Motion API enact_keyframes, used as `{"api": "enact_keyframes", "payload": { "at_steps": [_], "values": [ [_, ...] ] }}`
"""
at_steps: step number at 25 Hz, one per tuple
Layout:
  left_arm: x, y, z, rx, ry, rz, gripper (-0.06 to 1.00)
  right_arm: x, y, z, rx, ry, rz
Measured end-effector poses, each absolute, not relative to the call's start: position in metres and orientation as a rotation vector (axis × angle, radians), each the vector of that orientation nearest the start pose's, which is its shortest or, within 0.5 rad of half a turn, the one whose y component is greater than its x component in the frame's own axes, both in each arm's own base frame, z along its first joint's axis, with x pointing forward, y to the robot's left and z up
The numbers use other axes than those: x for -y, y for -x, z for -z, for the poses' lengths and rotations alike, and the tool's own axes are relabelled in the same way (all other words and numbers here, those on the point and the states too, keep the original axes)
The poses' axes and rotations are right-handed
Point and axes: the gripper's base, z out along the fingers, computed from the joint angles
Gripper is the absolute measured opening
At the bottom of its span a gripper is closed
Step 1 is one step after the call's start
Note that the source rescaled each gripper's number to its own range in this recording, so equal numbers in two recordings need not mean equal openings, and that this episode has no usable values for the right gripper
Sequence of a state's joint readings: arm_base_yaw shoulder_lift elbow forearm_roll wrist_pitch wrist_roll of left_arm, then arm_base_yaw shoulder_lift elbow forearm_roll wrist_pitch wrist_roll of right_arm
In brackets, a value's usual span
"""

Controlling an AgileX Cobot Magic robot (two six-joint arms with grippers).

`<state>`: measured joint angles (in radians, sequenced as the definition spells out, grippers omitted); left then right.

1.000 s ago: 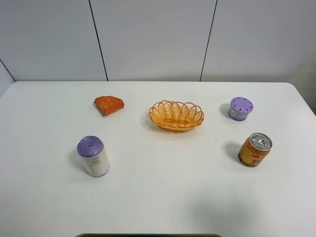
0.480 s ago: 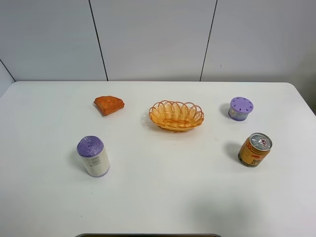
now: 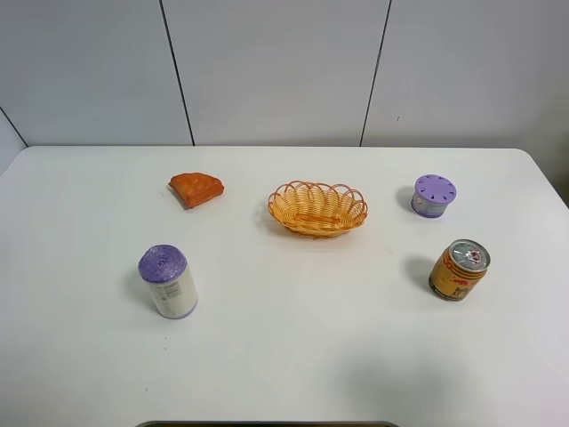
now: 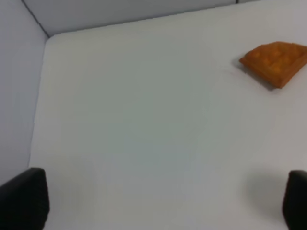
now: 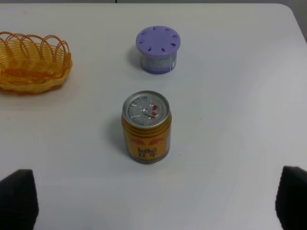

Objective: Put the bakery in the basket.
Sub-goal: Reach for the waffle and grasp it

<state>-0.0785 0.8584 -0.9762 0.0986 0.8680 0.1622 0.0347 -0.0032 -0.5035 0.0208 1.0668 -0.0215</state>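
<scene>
The bakery point(image 3: 196, 189), a small orange-brown wedge with a gridded top, lies on the white table left of the basket point(image 3: 317, 207), apart from it. It also shows in the left wrist view point(image 4: 276, 62). The basket is oval, orange-yellow wicker and empty; part of it shows in the right wrist view point(image 5: 29, 62). No arm shows in the exterior high view. My left gripper point(image 4: 158, 203) is open, its black fingertips point(image 4: 24, 196) wide apart over bare table, well short of the bakery. My right gripper point(image 5: 153, 203) is open, its fingertips point(image 5: 19, 196) still short of the drink can.
An orange-gold drink can point(image 3: 459, 269) stands at the right, also in the right wrist view point(image 5: 146, 127). A purple-lidded round container point(image 3: 433, 195) sits behind it. A white cylinder with a purple top point(image 3: 167, 281) stands at the front left. The table's back edge meets a grey wall.
</scene>
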Motion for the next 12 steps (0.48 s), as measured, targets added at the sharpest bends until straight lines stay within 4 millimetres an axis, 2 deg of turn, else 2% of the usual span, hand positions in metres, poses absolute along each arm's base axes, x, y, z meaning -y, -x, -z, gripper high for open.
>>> {"api": "enact_keyframes", "payload": {
  "at_steps": [6, 12],
  "values": [
    [0.025, -0.207, -0.388, -2.205, -0.498, -0.216, 1.0, -0.001, 0.006, -0.278, -2.043, 0.059, -0.033],
    [0.046, -0.263, -0.384, -2.241, -0.608, -0.245, 1.0, -0.001, 0.006, -0.278, -2.043, 0.059, -0.033]
  ]
}}
